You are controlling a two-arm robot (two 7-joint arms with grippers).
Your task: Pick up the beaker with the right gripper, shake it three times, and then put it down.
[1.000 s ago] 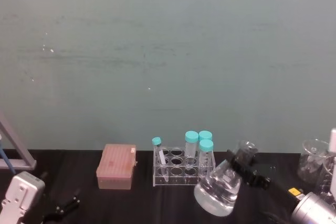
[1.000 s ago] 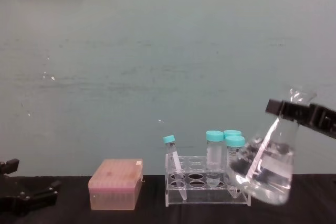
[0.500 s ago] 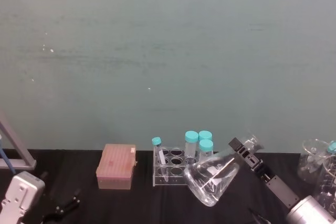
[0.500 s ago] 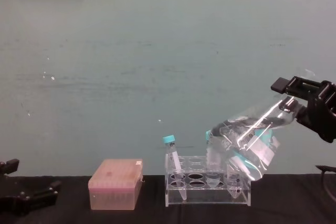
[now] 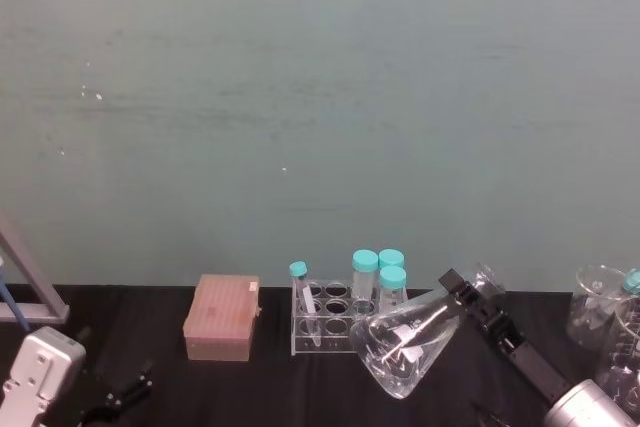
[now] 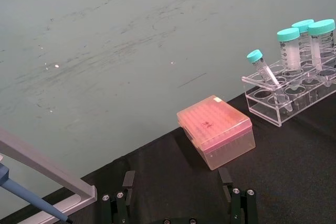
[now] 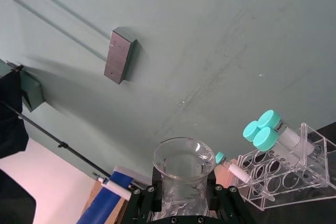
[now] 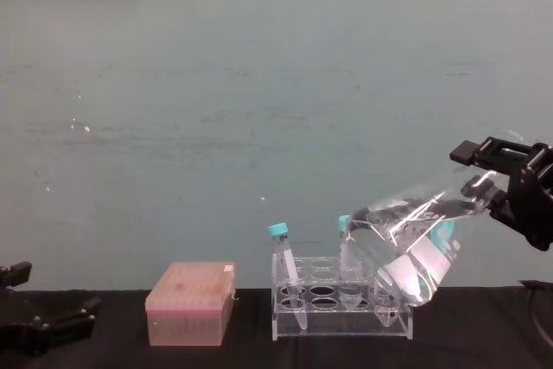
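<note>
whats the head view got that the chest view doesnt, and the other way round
Head view, not chest: more clear glassware standing at far right, and a slanted grey bar at far left.
Chest view, not head: the beaker in side profile, tipped steeply with its neck up to the right, and the teal of tube caps showing through its glass.
Both: the right gripper with its jaws shut on the beaker's neck, the tube rack with teal-capped tubes, the pink box, and the left gripper parked low at left, jaws open.
</note>
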